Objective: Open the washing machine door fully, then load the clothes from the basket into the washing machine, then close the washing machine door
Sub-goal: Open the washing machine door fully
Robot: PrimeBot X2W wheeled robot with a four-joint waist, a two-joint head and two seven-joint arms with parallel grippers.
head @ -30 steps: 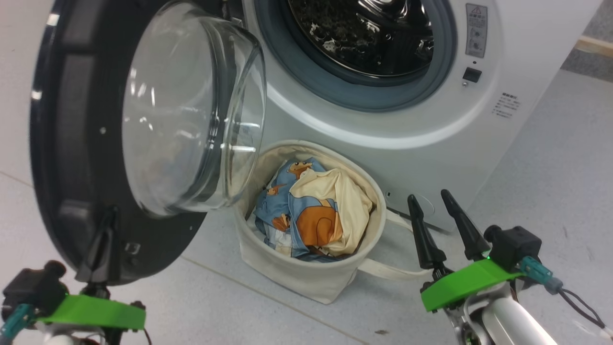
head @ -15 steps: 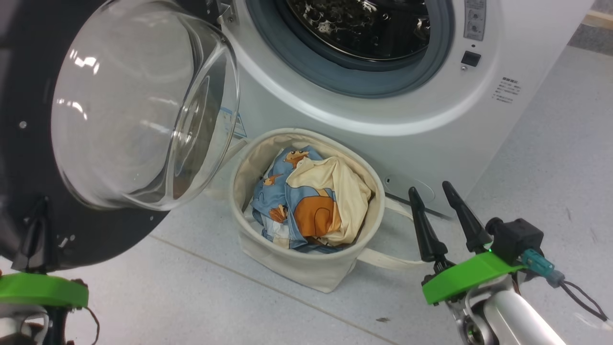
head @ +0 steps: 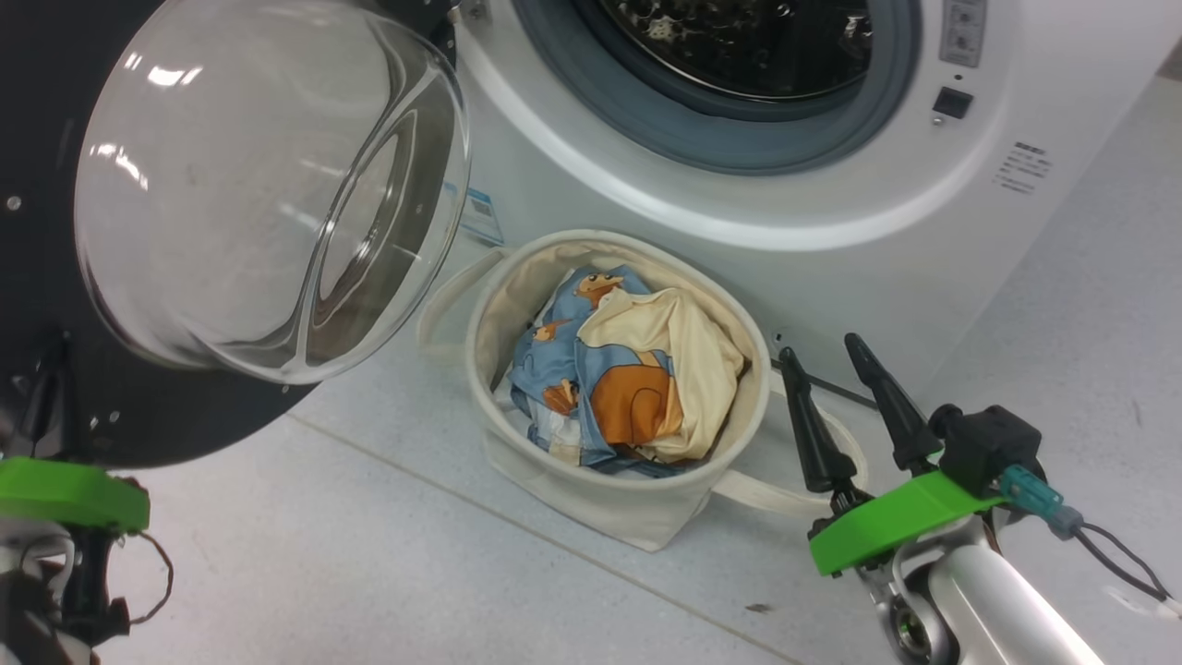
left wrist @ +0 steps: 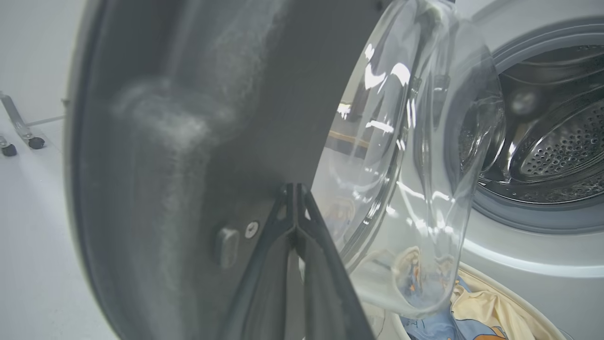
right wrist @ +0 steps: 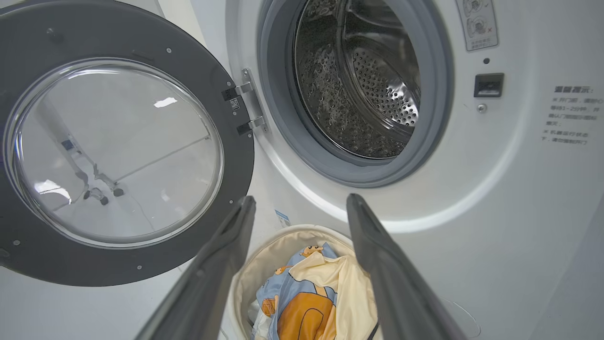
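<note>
The washing machine (head: 831,212) is standing with its drum mouth (right wrist: 363,94) unobstructed. The washing machine door (right wrist: 141,255) is hanging open leftward, glass bowl (head: 259,185) overhanging bare floor (head: 369,573). The basket (head: 591,503) below the mouth is holding the clothes (head: 637,397). The left gripper (left wrist: 295,189), fingers together, is touching the door rim; the right gripper (head: 817,346), fingers apart, is hovering beside the basket.

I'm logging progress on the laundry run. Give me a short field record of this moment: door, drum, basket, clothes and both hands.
door: washing machine door wide open, left of the opening
drum: drum uncovered, no clothes visible inside
basket: basket in front of the washing machine, below the opening
clothes: clothes bunched inside the basket
left hand: left hand shut, fingertips at the door's dark inner rim
right hand: right hand open, empty, right of the basket
</note>
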